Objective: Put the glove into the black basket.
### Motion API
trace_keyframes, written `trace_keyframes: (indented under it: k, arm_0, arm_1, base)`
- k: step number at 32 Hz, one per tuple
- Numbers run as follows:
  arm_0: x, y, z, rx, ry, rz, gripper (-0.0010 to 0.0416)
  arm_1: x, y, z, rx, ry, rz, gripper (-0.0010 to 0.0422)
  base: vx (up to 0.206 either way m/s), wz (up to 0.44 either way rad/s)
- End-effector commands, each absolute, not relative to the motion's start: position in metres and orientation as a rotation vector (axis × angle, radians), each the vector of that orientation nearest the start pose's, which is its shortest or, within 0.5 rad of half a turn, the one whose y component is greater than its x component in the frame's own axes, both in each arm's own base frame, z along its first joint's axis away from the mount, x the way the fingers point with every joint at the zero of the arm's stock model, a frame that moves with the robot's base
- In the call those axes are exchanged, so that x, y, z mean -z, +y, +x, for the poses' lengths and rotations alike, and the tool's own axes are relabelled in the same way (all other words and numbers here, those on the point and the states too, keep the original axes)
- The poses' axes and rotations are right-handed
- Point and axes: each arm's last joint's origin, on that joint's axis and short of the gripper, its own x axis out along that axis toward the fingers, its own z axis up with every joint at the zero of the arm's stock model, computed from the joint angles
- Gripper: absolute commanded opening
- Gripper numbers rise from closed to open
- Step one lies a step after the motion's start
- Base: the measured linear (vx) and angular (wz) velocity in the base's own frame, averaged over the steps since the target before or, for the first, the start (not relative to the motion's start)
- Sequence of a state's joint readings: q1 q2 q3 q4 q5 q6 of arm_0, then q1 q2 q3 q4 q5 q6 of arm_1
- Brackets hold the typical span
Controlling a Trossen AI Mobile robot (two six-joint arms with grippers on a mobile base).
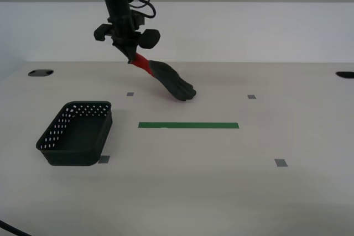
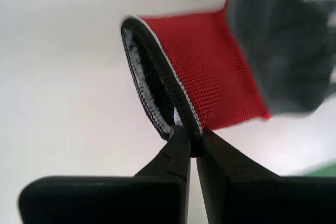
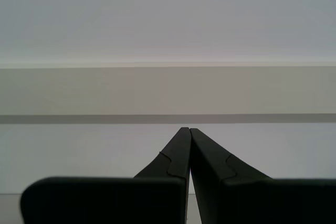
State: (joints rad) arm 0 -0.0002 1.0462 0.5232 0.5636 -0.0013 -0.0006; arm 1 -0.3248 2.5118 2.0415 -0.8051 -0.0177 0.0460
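Observation:
My second gripper is shut on the red cuff of the glove and holds it up over the back of the table; the dark fingers hang down and look to touch the table. In the second wrist view the fingertips pinch the cuff's edge, and the glove stretches away from them. The black basket stands empty on the table at the exterior view's left, nearer the camera than the glove. My first gripper is shut and empty, facing a plain wall; it does not show in the exterior view.
A green tape strip lies mid-table. Small grey tape squares mark spots around it. Dark holes sit at the table's far corners. A white wall stands behind the table.

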Motion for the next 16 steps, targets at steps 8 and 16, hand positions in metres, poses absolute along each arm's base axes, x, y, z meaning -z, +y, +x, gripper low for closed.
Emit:
trace_keyframes:
  k: [8, 16]
  arm_0:
    - [-0.265, 0.0, 0.227, 0.002, -0.035, 0.0, 0.0001]
    - [-0.261, 0.0, 0.227, 0.0, 0.002, 0.0, 0.0001]
  arm_1:
    - [-0.207, -0.132, 0.426, 0.261, 1.137, 0.266, -0.0002]
    - [-0.272, -0.103, 0.36, 0.199, 1.079, 0.227, -0.0002]
  base:
    - [0.0, 0.0]
    - [0.0, 0.0]
